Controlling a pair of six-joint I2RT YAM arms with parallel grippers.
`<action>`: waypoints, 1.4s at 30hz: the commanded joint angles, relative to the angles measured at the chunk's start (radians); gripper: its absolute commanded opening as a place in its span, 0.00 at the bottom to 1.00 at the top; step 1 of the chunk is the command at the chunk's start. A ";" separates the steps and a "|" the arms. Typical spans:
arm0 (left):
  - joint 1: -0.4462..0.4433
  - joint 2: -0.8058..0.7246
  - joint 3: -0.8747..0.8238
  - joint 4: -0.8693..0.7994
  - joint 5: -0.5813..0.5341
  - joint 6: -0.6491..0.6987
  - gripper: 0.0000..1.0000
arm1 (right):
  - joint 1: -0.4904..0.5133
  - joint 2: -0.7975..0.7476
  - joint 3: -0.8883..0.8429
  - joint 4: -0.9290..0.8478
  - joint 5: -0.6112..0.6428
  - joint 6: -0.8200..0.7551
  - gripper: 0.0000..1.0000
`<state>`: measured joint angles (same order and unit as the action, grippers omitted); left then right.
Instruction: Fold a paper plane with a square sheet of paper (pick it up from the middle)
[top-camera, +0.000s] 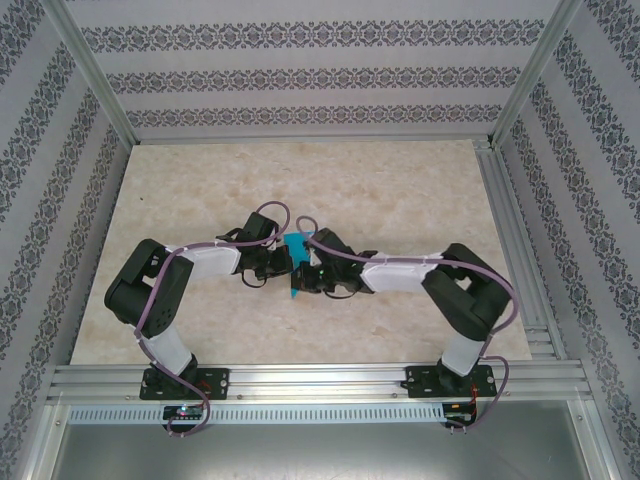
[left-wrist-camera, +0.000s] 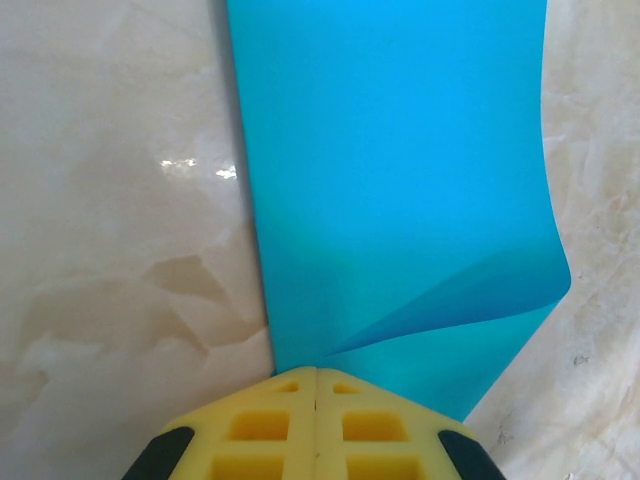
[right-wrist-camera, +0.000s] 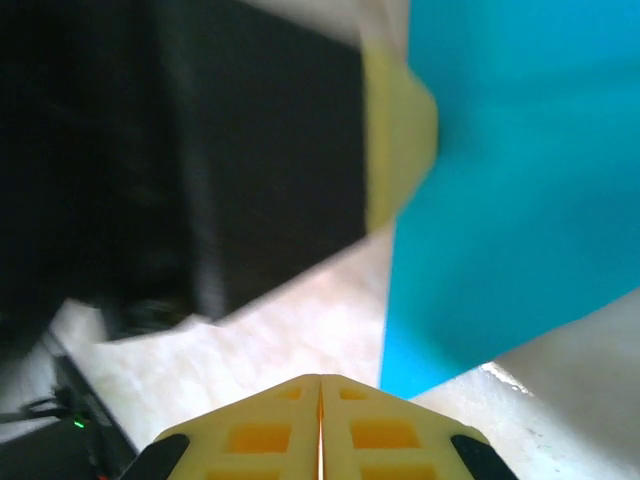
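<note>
At marbled table centre, thin turquoise-blue paper sheet, largely obscured; left gripper pinches it, right gripper closed, empty.

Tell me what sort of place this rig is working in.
Probably a lab test cell rather than a home: a marble-look tabletop boxed in by aluminium framing, with patterned wall panels on three sides.

The square sheet of paper sits over the middle of the tabletop. The left jaws are at its left side, the right jaws at its pointed front end.
</note>
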<state>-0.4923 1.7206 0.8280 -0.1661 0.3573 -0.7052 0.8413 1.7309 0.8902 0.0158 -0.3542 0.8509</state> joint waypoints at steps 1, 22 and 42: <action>-0.006 0.048 -0.010 -0.098 -0.089 0.009 0.06 | -0.054 -0.036 0.004 0.006 0.047 -0.050 0.09; -0.006 0.050 -0.006 -0.110 -0.093 0.020 0.06 | -0.159 0.126 0.095 -0.040 0.042 -0.093 0.09; -0.005 0.042 -0.007 -0.118 -0.095 0.028 0.06 | -0.208 0.169 0.106 -0.114 0.107 -0.074 0.08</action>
<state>-0.4934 1.7226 0.8371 -0.1814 0.3523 -0.7040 0.6468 1.8896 0.9852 -0.0494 -0.3000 0.7647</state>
